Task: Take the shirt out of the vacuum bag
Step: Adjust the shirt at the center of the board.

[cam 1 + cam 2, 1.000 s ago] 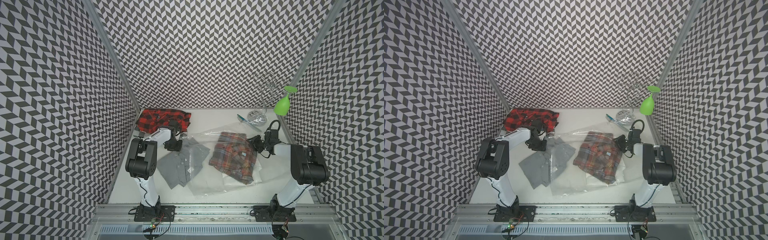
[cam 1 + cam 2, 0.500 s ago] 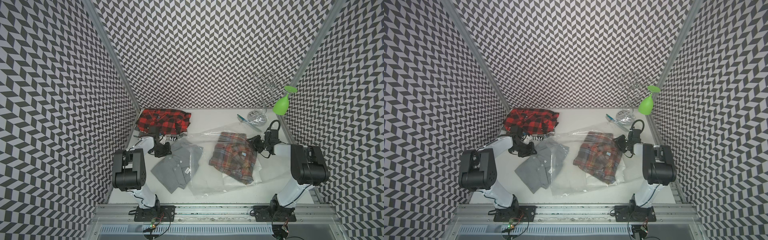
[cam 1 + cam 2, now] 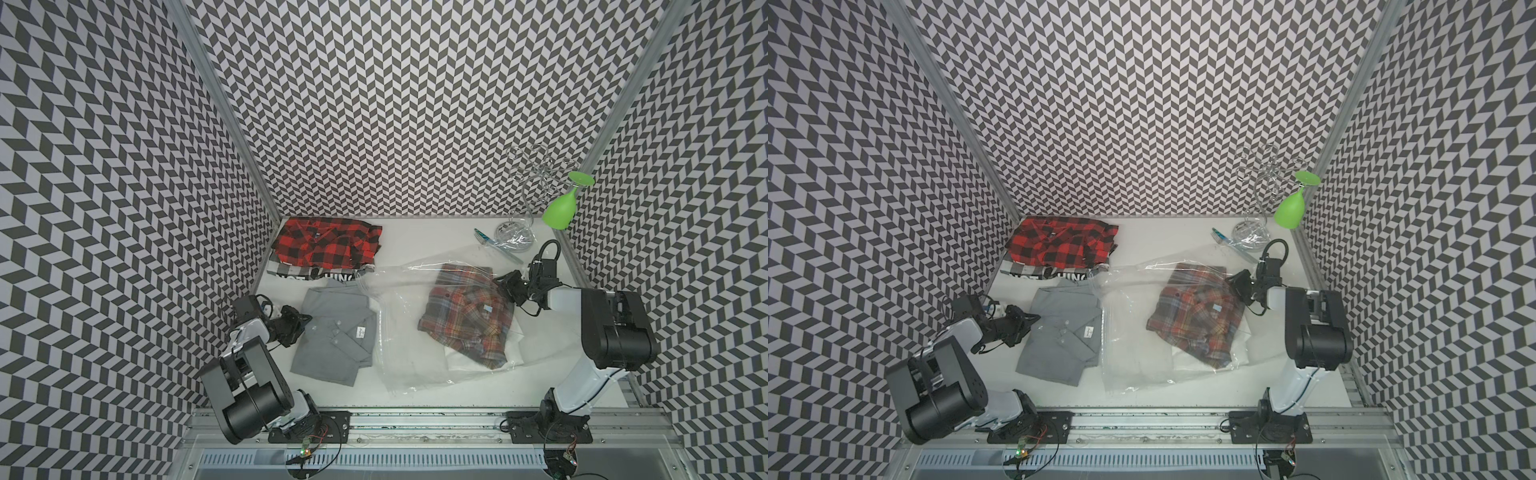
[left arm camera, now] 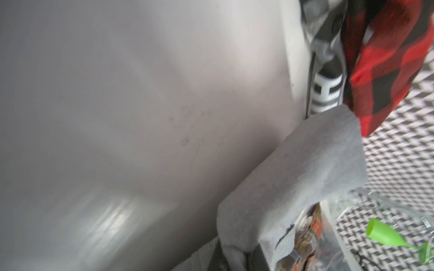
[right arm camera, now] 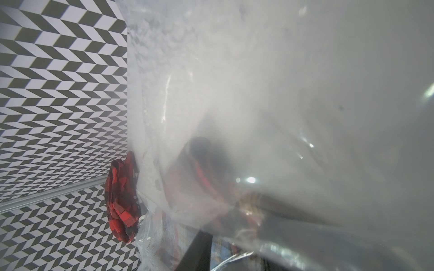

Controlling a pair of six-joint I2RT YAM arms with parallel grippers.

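Gray shirt [image 3: 332, 336] lies flat, touching the mouth of the vacuum bag [image 3: 399, 332] mid-table, left gripper [image 3: 304, 323] clamped on its edge, right gripper [image 3: 503, 286] at the bag's far end, grip unclear, so a further pull may drag the bag or bunch the shirt against the red check shirt [image 3: 328, 245].

The left pincer [image 3: 305, 322] has swung back and outward (a long sweep), away from the large clear crinkly plastic vacuum bag [image 3: 399, 357] now ahead of its tips. The grey folded cloth shirt [image 3: 338, 336] pinched at those tips has slid along with it and lies all but out of the bag's mouth.
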